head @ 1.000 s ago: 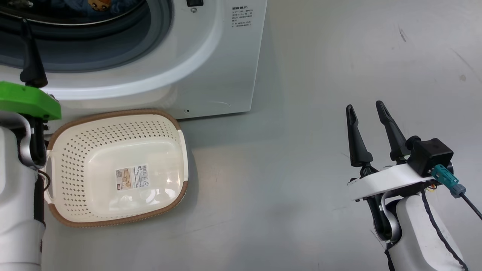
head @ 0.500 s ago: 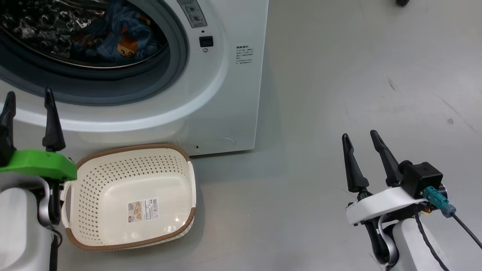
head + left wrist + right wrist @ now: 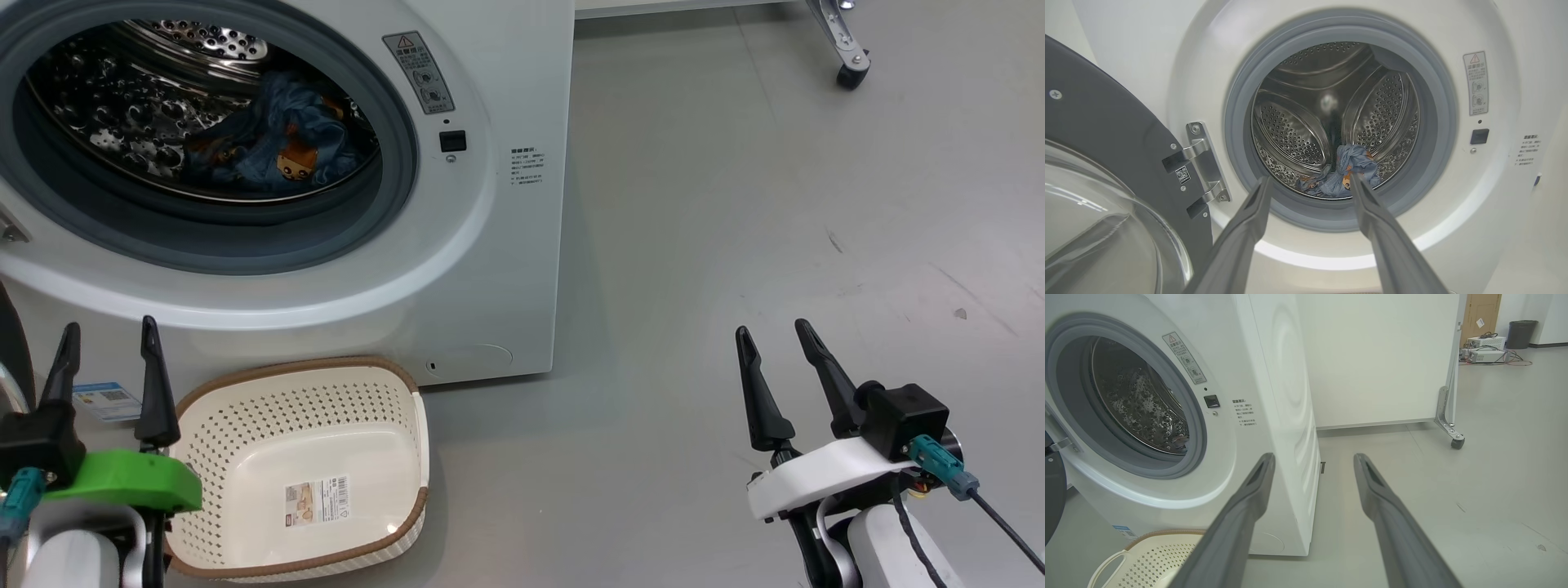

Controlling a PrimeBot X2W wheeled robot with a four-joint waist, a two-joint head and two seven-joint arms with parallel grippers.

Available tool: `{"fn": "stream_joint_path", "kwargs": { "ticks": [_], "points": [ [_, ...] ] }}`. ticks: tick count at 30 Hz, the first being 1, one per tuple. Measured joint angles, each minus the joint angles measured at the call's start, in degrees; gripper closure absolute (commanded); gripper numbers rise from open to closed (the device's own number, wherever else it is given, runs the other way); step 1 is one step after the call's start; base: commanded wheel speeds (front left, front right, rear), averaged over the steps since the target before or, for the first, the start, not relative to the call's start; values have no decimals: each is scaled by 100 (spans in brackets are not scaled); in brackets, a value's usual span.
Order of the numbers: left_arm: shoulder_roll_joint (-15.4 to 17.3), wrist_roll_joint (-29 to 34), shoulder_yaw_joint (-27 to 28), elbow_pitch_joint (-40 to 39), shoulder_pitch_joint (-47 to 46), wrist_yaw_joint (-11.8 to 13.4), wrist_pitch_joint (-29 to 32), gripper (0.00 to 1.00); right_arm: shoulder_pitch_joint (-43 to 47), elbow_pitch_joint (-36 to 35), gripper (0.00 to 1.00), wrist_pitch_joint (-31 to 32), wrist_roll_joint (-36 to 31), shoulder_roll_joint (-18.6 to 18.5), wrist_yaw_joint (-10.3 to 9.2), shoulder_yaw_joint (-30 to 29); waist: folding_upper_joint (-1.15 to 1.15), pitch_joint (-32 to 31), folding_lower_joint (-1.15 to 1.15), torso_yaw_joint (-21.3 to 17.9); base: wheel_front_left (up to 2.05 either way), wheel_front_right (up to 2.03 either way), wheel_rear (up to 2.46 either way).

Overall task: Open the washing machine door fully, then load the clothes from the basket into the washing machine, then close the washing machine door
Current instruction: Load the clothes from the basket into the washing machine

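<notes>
The washing machine (image 3: 506,245) stands with its door (image 3: 1106,134) swung open to the left on a metal hinge (image 3: 1202,163). The blue clothes (image 3: 269,155) lie in a heap at the bottom of the steel drum, and the left wrist view shows the clothes (image 3: 1345,171) too. The basket (image 3: 245,408) sits on the floor in front of the machine, holding nothing but its sticker. My left gripper (image 3: 108,331) is open beside the basket's left end, pointing at the drum. My right gripper (image 3: 771,331) is open over bare floor, to the right of the machine.
A white partition panel (image 3: 1372,355) on caster wheels (image 3: 853,73) stands behind the machine's right side. Boxes and a dark bin (image 3: 1521,332) sit far off at the back right. Grey floor (image 3: 694,245) stretches to the right of the machine.
The head camera has tilted up, bringing the whole drum into view. My left gripper has drawn back from the drum's mouth towards the basket. The right gripper has hardly moved.
</notes>
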Motion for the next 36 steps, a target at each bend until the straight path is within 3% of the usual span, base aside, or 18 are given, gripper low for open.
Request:
{"fn": "stream_joint_path", "kwargs": {
  "ticks": [9, 36],
  "points": [
    [-345, 64, 47, -456, 861, 136, 0, 0, 16, -69, 0, 0, -41, -2, 1, -1, 0, -72, 0, -11, 0, 0, 0],
    [-448, 224, 57, -1120, 1326, 136, 0, 0, 38, -145, 0, 0, -41, -1, 2, 0, 0, -40, 0, -61, 0, 0, 0]
  ]
}}
